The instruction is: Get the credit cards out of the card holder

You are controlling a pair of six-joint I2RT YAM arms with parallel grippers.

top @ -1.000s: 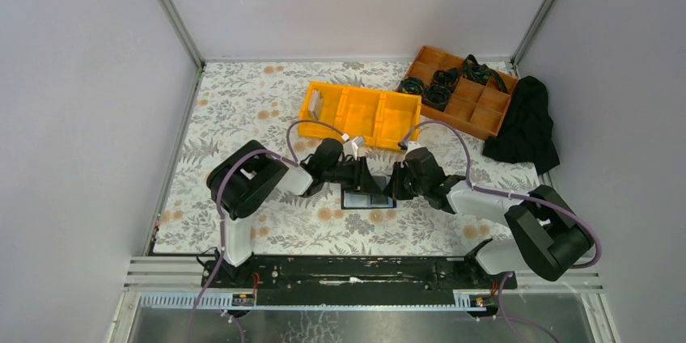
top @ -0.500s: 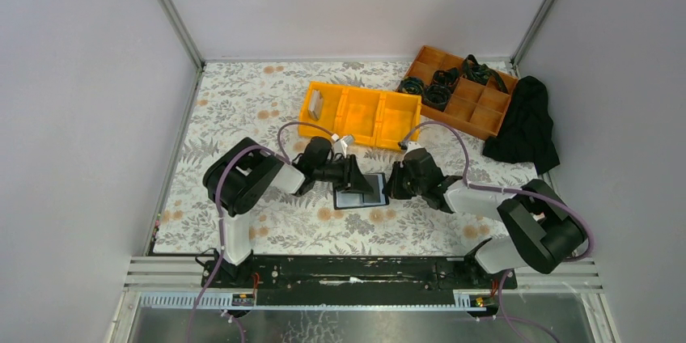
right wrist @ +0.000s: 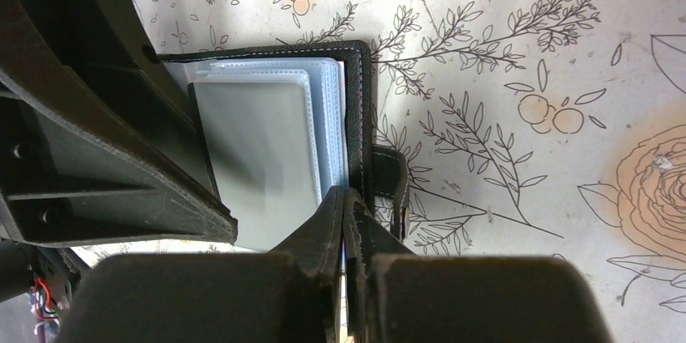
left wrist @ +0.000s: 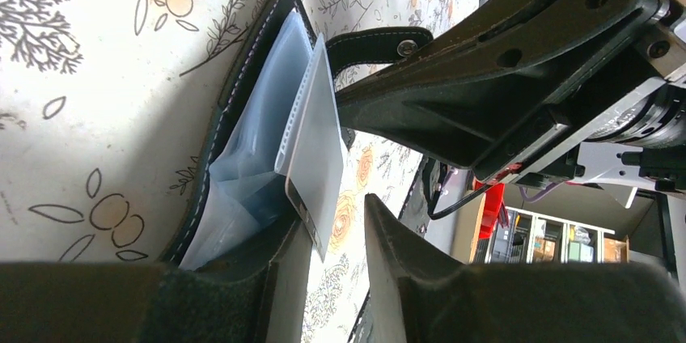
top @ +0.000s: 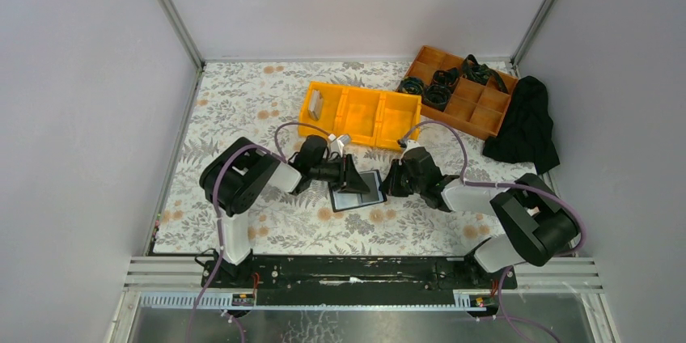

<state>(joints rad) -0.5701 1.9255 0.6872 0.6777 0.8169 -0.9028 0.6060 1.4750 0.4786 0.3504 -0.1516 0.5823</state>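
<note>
At the left, the left gripper [left wrist: 336, 226] lay low over the floral table [top: 243, 108]; its jaws were parted, with a gap showing beside one of its fingers [left wrist: 404, 278], so it was released rather than clamped; the near corner of a pale grey credit card [left wrist: 311, 149] stood between them. That card stuck partway out of a clear sleeve [left wrist: 243, 173] of the card holder [top: 360, 197], which lay open and flat on the table between the two arms; at the right, the right gripper [right wrist: 348, 201] was clenched on the holder's edge, just beside its snap strap [right wrist: 388, 181], pinning it down.

The likeliest fault seemed a bad bite: closing askew, the left jaws could have caught sleeve plastic along with the card, and the pull would then have dragged the whole holder; a hold on the corner alone could have let so thin a card pivot or slip free; the right pinch was narrow, so a hard tug might have twisted the holder loose; the grippers sat very near each other, and a small misjudged move risked a knock.
</note>
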